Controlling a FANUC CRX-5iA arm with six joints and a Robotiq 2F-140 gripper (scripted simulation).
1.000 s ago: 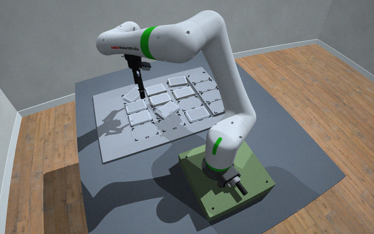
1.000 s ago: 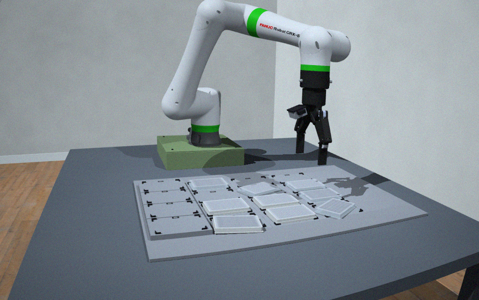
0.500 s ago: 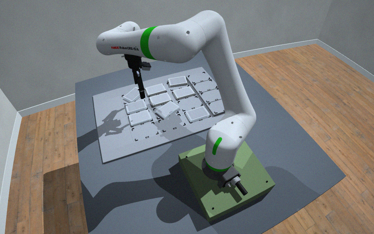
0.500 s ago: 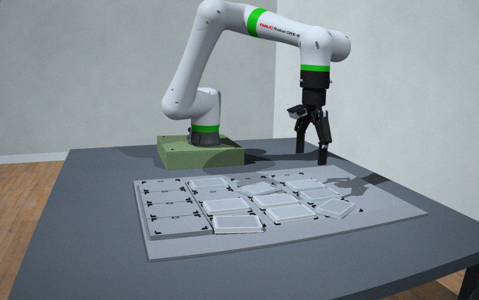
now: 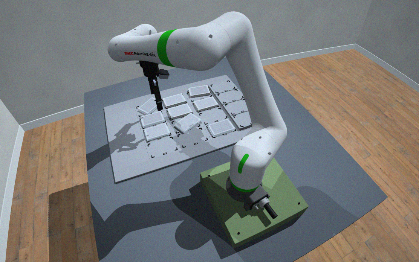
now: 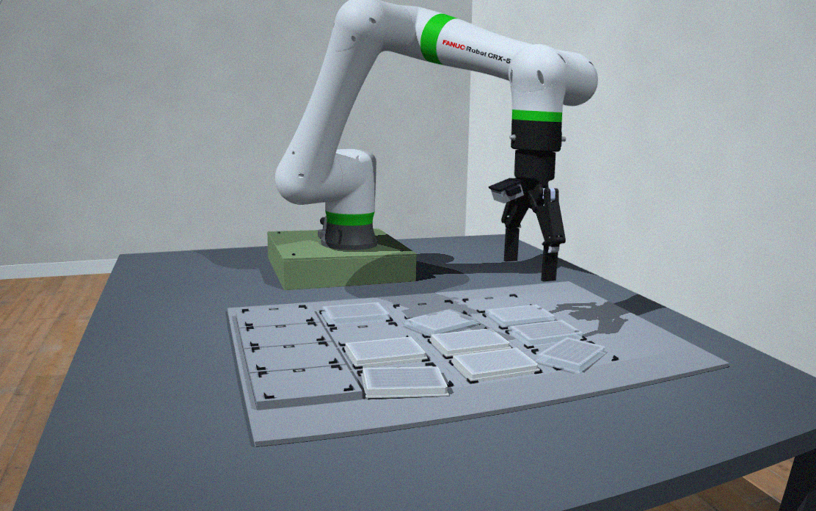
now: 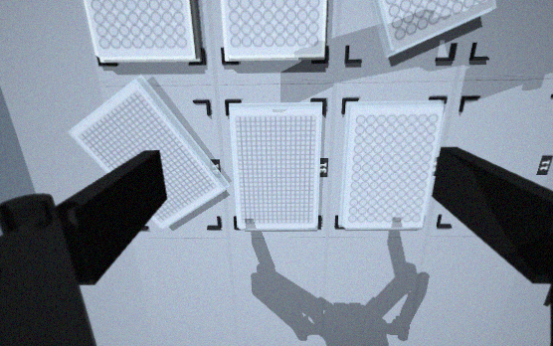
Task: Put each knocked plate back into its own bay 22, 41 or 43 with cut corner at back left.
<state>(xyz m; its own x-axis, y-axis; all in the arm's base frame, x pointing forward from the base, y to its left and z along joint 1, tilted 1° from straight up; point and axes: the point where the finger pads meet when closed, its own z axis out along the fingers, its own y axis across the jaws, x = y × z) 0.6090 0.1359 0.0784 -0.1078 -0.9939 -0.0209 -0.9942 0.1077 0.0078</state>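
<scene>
Plainly, "FANUC Robot CRX-5iA" marks the arm [image 5: 198, 46] [image 6: 475, 51]; the hand [image 5: 159, 105] [image 6: 527, 269] [image 7: 298, 173] gapes fully, gripping nothing.

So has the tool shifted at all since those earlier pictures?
No, no shift that I can see: the tool hangs in the same spot relative to the green base block.
</scene>
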